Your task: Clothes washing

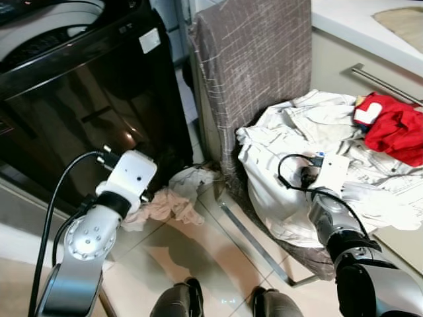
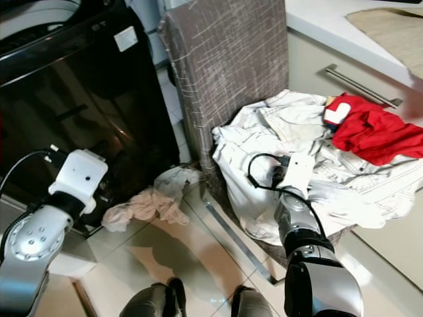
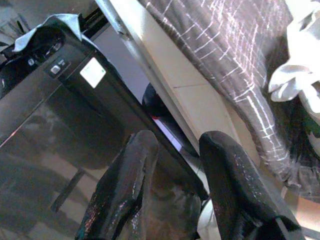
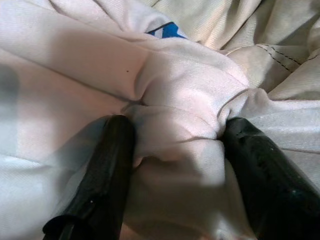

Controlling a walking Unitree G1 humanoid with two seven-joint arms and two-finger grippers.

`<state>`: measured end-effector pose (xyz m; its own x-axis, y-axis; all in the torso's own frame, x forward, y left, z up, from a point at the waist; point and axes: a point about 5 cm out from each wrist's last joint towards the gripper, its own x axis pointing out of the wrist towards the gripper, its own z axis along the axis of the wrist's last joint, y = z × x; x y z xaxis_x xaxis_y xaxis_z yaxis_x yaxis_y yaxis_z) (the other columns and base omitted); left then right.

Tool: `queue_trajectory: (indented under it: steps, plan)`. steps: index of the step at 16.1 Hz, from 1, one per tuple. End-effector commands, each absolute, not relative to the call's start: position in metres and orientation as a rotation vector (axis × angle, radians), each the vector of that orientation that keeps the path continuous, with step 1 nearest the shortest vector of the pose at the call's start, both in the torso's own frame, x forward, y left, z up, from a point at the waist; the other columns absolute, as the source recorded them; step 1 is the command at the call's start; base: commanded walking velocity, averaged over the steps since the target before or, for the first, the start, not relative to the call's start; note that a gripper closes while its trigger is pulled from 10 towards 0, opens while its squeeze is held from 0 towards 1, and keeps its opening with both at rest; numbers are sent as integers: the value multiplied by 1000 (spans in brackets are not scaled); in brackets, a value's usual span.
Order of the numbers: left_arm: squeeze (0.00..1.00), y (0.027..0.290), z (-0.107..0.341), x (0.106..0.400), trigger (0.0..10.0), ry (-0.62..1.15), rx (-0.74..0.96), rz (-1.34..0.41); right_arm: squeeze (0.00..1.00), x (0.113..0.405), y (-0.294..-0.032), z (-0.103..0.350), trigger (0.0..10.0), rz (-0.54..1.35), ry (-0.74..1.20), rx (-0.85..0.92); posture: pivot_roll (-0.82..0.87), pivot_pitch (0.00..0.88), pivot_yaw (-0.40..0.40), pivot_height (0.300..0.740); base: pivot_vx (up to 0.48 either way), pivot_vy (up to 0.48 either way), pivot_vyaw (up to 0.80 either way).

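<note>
A heap of white garments (image 1: 291,152) lies on the seat of a chair on the right, with a red garment (image 1: 393,129) on top at its far side. My right gripper (image 4: 177,130) is open and pressed down into the white cloth, a bunched fold standing between its fingers (image 4: 107,165). The right wrist (image 1: 330,170) sits over the heap's middle. A black washing machine (image 1: 79,99) stands at the left. My left gripper (image 3: 177,145) is open and empty, low in front of the machine's front panel. Pale crumpled clothes (image 1: 175,198) lie on the floor by the machine's corner.
The chair's tall grey checked fabric back (image 1: 254,66) rises beside the heap, between it and the machine. A white counter with a metal drawer handle (image 1: 383,82) runs along the right. My feet (image 1: 192,297) stand on glossy tiled floor (image 1: 218,257).
</note>
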<state>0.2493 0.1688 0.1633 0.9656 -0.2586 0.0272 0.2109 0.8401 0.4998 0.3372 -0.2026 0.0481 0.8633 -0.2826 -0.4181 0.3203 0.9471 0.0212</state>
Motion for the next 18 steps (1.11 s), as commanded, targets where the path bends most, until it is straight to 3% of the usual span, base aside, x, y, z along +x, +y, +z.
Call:
queue_trajectory:
  steps: [1, 5, 6, 9, 13, 16, 17, 18]
  plan:
    - [0, 170, 158, 249, 10000, -77, 524, -236, 0, 326, -186, 28, 0, -250, 519, 99, 79, 202, 78, 740, 0, 0, 0]
    - [0, 152, 156, 264, 10000, -115, 491, -252, 0, 330, -179, 31, 0, -207, 504, 126, 42, 130, 51, 740, 0, 0, 0]
    - [0, 151, 159, 271, 10000, -136, 485, -233, 0, 341, -174, 45, 0, -178, 445, 120, 30, 70, 32, 740, 0, 0, 0]
    - [0, 147, 164, 287, 10000, -186, 468, -199, 0, 372, -159, 101, 0, -67, 216, 66, 5, 9, 11, 740, 0, 0, 0]
    - [0, 137, 165, 297, 10000, -223, 445, -196, 0, 395, -149, 173, 0, 50, -26, 53, -17, 0, 0, 740, 0, 0, 0]
    - [0, 134, 162, 299, 10000, -233, 439, -198, 0, 399, -151, 195, 0, 60, -85, 21, -26, 0, -8, 740, 0, 0, 0]
    - [0, 133, 161, 299, 10000, -234, 438, -199, 0, 398, -159, 181, 10000, 3, -12, 46, -26, 0, -8, 740, 0, 0, 0]
    - [0, 133, 160, 299, 10000, -234, 438, -201, 0, 395, -166, 165, 10000, -50, 55, 44, -26, 0, -8, 740, 0, 0, 0]
